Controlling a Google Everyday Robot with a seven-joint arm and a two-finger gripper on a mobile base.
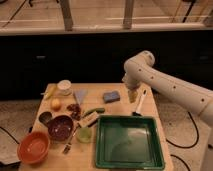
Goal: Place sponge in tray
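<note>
While the sponge (111,96) lies flat on the wooden table (120,107), beyond the far rim of the tray (129,118) and outside it, the gripper (132,96) hangs just to its right, jaws apart and holding nothing. Farther left sit a pale blue cloth (80,95), a maroon bowl (60,127) and an orange bowl (34,147).

The gripper (133,96), jaws apart, hangs above the wooden table's (80,160) far edge.
A blue-grey rectangular sponge (111,96) lies just beside it; a dark green plastic tray (98,142) sits at the near right corner.
</note>
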